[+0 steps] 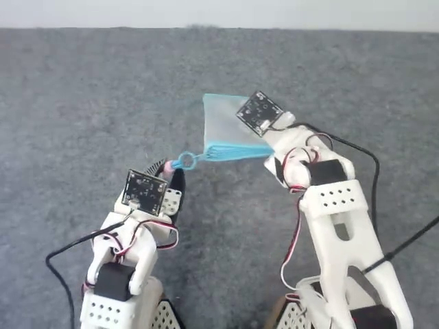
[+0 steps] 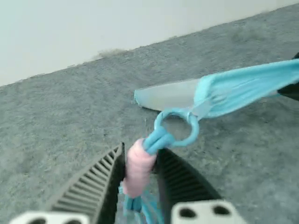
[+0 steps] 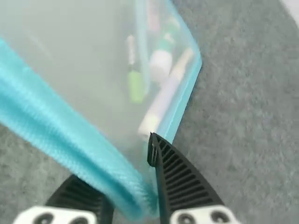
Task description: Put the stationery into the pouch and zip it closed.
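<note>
Seemingly a plain lab corner: grey felt counter point(image 1: 75, 89) under the left tool point(image 1: 171, 177), bare white wall point(image 1: 206, 12) beyond it.

Pouch point(image 1: 225, 123) is held up over mid-desk point(image 1: 82, 89), stationery point(image 3: 156, 79) lying inside it. Left hand point(image 2: 139, 156) is clamping the zip pull point(image 2: 138, 170) at its front-left corner; right hand point(image 1: 269, 146) is pinching its right end.

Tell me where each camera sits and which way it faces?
High view: fixed above the table, looking down on left arm, right arm and pouch.
Left wrist view: on the left arm, facing the left gripper clamping the zip's pink tab.
Right wrist view: on the right arm, facing the right gripper pinching the pouch, pens inside.
Shared: all show the pouch.
</note>
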Robot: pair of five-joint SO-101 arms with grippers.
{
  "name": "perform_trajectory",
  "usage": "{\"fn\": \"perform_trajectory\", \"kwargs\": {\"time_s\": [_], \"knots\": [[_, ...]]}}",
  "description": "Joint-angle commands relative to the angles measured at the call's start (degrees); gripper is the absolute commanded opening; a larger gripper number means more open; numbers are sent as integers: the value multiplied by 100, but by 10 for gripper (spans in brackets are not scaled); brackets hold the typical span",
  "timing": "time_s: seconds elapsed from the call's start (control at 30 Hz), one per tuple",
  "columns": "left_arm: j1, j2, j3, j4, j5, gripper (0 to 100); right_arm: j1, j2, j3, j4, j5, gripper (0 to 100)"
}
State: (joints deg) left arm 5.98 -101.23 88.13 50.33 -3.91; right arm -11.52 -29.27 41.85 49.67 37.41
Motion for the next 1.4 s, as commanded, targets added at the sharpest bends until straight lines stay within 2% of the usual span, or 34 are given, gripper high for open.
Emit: {"fn": "perform_trajectory", "kwargs": {"time_s": [0.0,0.07,0.17,0.4,0.63,0.73,0.87,1.1,1.37], "knots": [[53,-70,-66,-149,-114,266,374,-198,114,171,35,136],[26,-70,-57,-149,-141,309,312,-198,193,163,35,211],[26,-70,-57,-158,-114,298,259,-189,229,312,18,273],[26,-97,-48,-158,-105,290,171,-198,264,1130,-1125,275],[-132,-105,-163,-158,-9,290,-312,-391,273,1543,-2057,278],[-703,-105,-435,-158,334,294,-374,-1024,299,1552,-1987,278],[-1248,-114,-602,-193,369,294,-382,-2316,835,1349,-1996,275],[-1046,-114,-585,-202,352,292,-497,-4224,2673,760,-1960,275],[-1108,-114,101,-193,343,294,-66,-6088,3921,796,-1960,275]]}}
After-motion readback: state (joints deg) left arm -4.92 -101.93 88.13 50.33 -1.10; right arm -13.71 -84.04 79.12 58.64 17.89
